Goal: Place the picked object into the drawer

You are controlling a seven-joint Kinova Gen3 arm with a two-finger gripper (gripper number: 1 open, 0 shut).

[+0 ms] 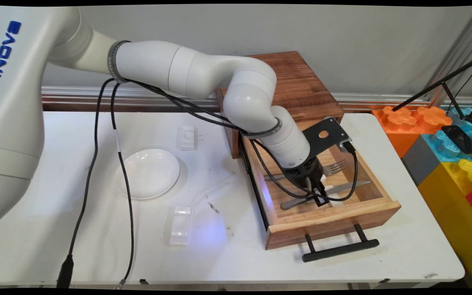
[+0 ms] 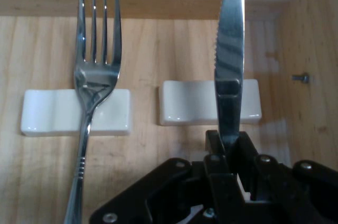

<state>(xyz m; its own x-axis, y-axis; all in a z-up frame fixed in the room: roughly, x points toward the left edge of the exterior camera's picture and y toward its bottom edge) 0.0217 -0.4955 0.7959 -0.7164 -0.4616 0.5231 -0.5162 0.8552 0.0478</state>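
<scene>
Left to right in main view we see: 1 white plate [image 1: 147, 173] mid-left on bench [image 1: 76, 246], 2 white rests [image 1: 188, 137] outside, then open wooden drawer [image 1: 330, 221] right of centre. Inside: 1 fork [image 2: 91, 108] left, 1 knife [image 2: 230, 65] right, each across a rest, 2 rests [image 2: 74, 112] there. Gripper [image 2: 228, 152] pinching knife handle; knife's long axis runs straight away from gripper, parallel w/ fork.

Even, soft light from above, faint shadow beside the plate [image 1: 147, 173], glare streaking the knife [image 2: 230, 71] (gripper linkage slightly blurred up close).
</scene>
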